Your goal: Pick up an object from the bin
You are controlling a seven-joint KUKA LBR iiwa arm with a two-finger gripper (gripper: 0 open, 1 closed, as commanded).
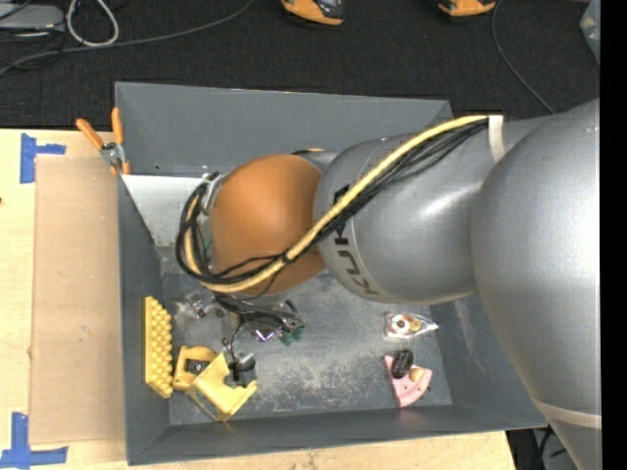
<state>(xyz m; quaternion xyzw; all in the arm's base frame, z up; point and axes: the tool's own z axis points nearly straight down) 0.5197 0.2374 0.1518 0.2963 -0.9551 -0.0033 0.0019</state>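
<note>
Jaws, grip unclear, hang over three yellow pieces (157, 346); one pink piece (407, 384), one white piece (402, 325) lie apart.

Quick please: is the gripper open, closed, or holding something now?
The gripper: cannot be told; it is low beside the yellow pieces in the bin's lower left.

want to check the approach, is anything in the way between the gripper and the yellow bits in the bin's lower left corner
Nothing visible does. The gripper sits right over the flat yellow piece, with the yellow studded strip close beside it, not in between.
</note>
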